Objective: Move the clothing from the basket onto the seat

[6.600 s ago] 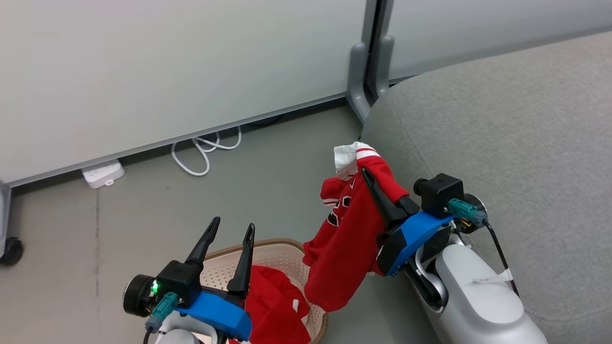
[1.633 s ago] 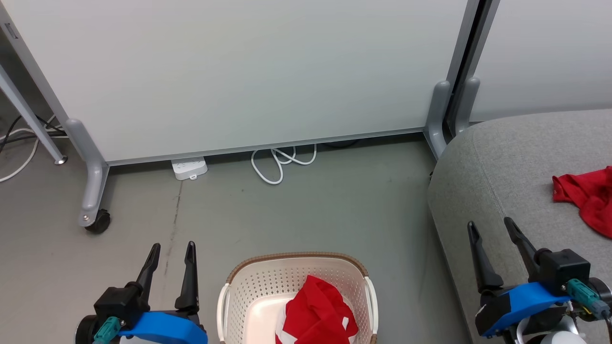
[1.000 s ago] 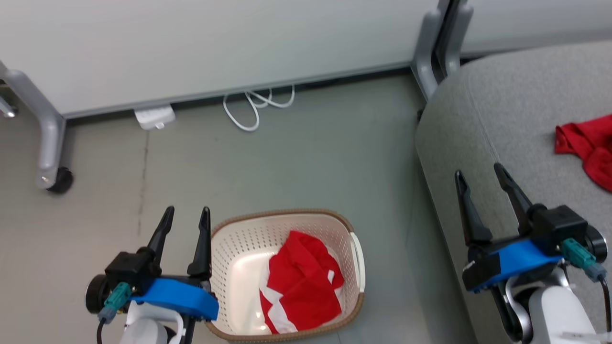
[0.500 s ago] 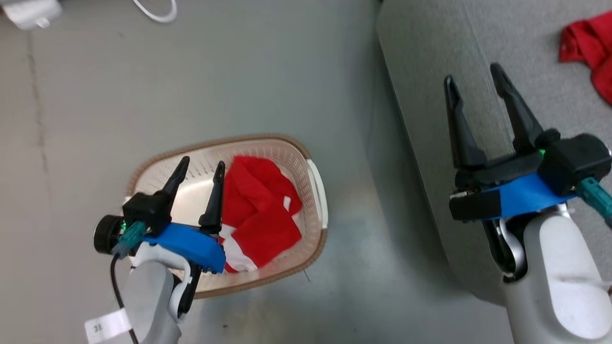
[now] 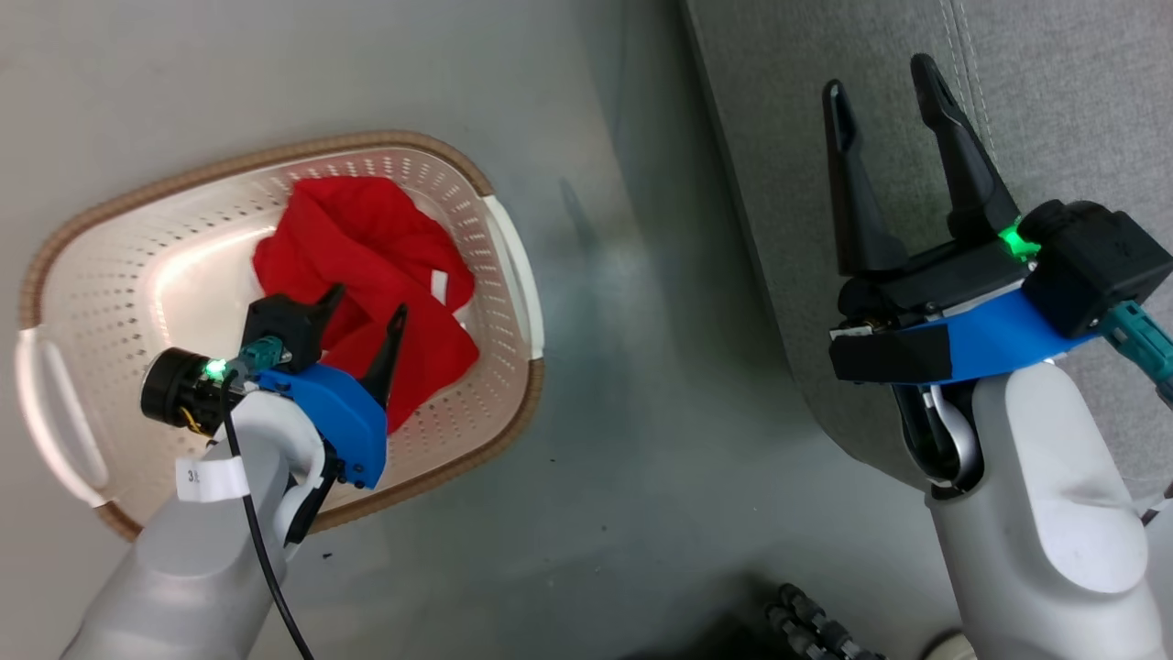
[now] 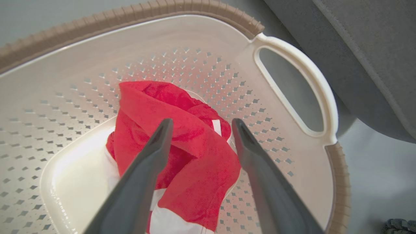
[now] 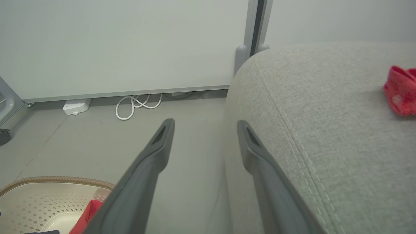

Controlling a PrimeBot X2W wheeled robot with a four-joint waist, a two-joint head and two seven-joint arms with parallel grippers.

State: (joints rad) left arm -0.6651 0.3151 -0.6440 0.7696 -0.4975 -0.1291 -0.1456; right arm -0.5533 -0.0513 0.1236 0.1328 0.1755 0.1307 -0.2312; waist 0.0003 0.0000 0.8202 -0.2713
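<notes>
left gripper point(image 5: 368, 300) partly hides clothing point(image 5: 362, 220); contact unclear

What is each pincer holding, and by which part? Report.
Nothing: left pincer hangs open over the red garment in the basket; right pincer open and empty.

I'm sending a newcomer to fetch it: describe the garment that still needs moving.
Beside the grey sofa, on the floor, stands a cream basket with a brown rim. A crumpled red garment with white trim lies inside it, beneath the open left gripper. Unlike the other red garment, which lies on the sofa, this one is in the basket.
</notes>
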